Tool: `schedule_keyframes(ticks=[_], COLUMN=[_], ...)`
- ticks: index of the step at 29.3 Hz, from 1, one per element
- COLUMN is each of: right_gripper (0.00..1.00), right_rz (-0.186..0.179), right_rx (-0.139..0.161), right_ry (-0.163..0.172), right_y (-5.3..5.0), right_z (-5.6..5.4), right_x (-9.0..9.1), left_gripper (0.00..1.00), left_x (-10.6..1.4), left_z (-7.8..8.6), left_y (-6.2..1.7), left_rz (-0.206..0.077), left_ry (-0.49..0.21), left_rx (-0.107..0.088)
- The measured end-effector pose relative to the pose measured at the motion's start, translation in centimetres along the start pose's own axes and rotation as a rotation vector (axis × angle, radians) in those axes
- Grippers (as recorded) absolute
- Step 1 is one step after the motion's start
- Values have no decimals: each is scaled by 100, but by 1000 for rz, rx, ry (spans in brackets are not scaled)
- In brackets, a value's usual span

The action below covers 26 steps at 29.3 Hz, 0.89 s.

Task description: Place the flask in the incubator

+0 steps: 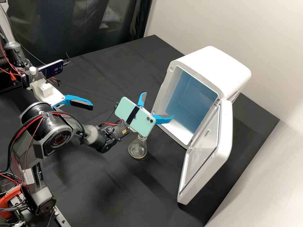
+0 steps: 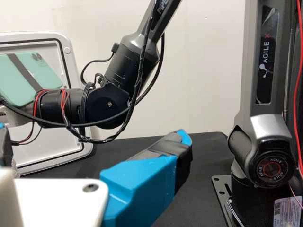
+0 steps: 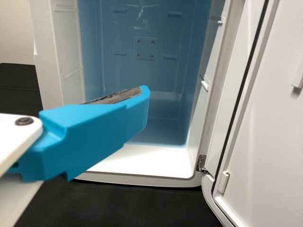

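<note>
Clear glass conical flask (image 1: 138, 148) with a narrow neck and a wide round base, standing upright on the matt black bench (image 1: 110, 186). It is placed just in front of the incubator (image 1: 214, 66), outside its open mouth, and its neck is partly hidden behind a mint-green smartphone (image 1: 135, 116).

The incubator is a boxy cabinet of smooth white plastic with rounded corners. Its chamber is lined in pale blue (image 3: 142, 71), with moulded ledges on the side walls. The door (image 1: 221, 138) is hinged at one side, swung wide open, and fitted with a glazed panel.

The right gripper (image 1: 159, 104) is held directly before the incubator's mouth with its bright blue fingers (image 3: 94, 127) spread wide and nothing between them. A dark grey pad is carried on the inner face of each finger. The smartphone is strapped to this wrist by a black band.

The flask is seen below the right gripper and slightly farther from the incubator than the fingertips. It is not touched by either finger.

The left gripper (image 1: 82, 103) is held well away from the incubator, above the bench. Whether it is open or closed cannot be told.
</note>
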Motion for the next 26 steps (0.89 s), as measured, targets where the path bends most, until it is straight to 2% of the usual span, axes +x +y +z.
schedule_keyframes(ticks=[12,15,18,24,26], right_gripper=[100,100,100,100,100], right_rz=[0,0,0,0,0], right_rx=[0,0,0,0,0], right_ry=[0,0,0,0,0], right_y=[0,0,0,0,0], right_z=[0,0,0,0,0], right_x=[0,0,0,0,0], left_gripper=[100,100,100,100,100], left_x=[0,-18,-67,-246,-308], left_z=[0,-9,-36,-209,-263], left_y=[0,-22,-80,-247,-287], left_rz=[0,-9,-32,-103,-115], left_ry=[0,3,12,72,88], left_rx=[0,0,0,1,0])
